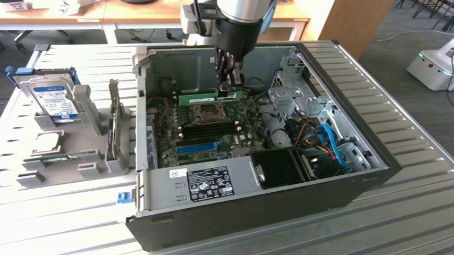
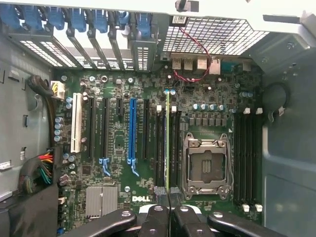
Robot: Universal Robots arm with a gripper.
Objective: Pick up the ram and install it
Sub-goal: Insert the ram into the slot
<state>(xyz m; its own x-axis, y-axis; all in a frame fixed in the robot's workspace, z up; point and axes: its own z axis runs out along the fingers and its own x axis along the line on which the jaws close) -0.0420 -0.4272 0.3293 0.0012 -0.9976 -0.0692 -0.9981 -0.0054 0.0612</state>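
Since a memory stick must enter its slot edge-first, the gripper is clenched on the ram, holding it upright on its long edge. It sits at upper centre of the exterior view, inside the open computer case. From the wrist, it lines up along the black memory slots beside the CPU socket; whether it is seated I cannot tell.

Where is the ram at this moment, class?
The ram is inside the open computer case, clamped in the fingers in the upper middle of the exterior view, lined up with the black memory slots beside the CPU socket.
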